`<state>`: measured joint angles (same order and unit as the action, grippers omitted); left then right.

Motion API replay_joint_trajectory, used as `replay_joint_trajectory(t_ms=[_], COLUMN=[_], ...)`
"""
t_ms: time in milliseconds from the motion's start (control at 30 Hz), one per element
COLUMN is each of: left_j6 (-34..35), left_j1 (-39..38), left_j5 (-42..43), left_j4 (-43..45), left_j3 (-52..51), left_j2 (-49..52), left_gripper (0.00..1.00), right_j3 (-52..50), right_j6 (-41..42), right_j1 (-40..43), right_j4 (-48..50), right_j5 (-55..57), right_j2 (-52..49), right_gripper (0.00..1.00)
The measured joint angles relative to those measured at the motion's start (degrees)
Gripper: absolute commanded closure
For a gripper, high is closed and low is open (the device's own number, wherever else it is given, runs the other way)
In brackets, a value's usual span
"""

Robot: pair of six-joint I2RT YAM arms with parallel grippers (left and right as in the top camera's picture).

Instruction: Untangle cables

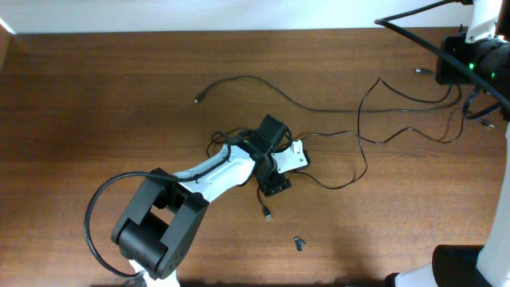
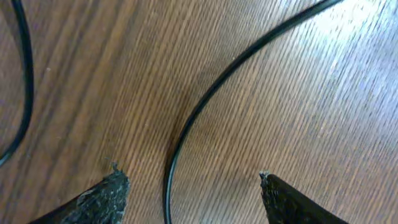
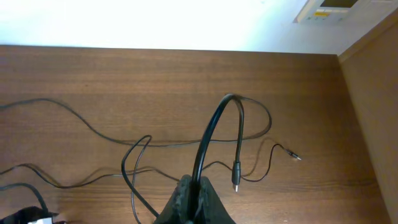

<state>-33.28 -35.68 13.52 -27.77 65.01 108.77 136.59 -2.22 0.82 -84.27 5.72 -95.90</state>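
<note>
Thin black cables (image 1: 319,109) lie in long wavy strands across the middle and right of the table, with small plugs (image 1: 197,100) at their ends. My left gripper (image 1: 283,169) hangs low over the middle of the table. In the left wrist view the left gripper (image 2: 189,175) is open, and one cable (image 2: 186,124) curves between its fingertips (image 2: 112,186) without touching them. My right gripper (image 3: 199,186) is shut on a cable (image 3: 214,121) that arches up out of the jaws and hangs down to a metal-tipped plug (image 3: 236,177).
A tiny dark stubby piece (image 1: 300,242) lies near the front, right of the left arm (image 1: 159,227). The right arm (image 1: 466,64) stands at the far right corner with its own thick cable overhead. The table's right edge (image 3: 360,124) is close to the right gripper.
</note>
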Motion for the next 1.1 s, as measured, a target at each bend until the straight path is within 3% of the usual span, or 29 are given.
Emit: replay_joint_trajectory(t_ms=[67, 167, 233, 600, 867, 900, 933, 1100], left_j6=[0.1, 0.1, 0.1, 0.1, 0.2, 0.2, 0.1, -1.6], left_j1=[0.0, 0.0, 0.0, 0.0, 2.4, 3.5, 4.2, 4.6], left_j5=[0.0, 0.0, 0.0, -0.7, -9.3, -9.5, -9.2, 0.8], left_j4=[1.4, 3.6, 3.7, 3.5, -10.5, -10.8, -10.8, -8.6], left_j3=[-0.8, -2.3, -2.3, -2.3, -2.3, -2.3, -2.3, -2.3], left_j2=[0.0, 0.0, 0.0, -0.2, -14.7, -16.7, -17.8, -17.8], left_gripper=[0.65, 0.79, 1.0, 1.0, 1.0, 0.75, 0.01, 0.01], right_j3=[0.0, 0.0, 0.0, 0.0, 0.0, 0.0, 0.0, 0.0], right_j6=[0.0, 0.0, 0.0, 0.0, -0.1, 0.0, 0.0, -0.2], right_j1=[0.0, 0.0, 0.0, 0.0, 6.9, 8.2, 9.1, 10.2], right_j4=[-0.4, -0.6, -0.8, -1.0, -1.2, -1.2, -1.2, -2.0], right_j5=[-0.5, -0.7, -0.7, -0.7, -1.2, -2.3, -3.4, -6.6], right_j2=[0.0, 0.0, 0.0, 0.0, 0.0, 0.0, 0.0, 0.0], right_gripper=[0.96, 0.96, 0.96, 0.96, 0.96, 0.96, 0.96, 0.96])
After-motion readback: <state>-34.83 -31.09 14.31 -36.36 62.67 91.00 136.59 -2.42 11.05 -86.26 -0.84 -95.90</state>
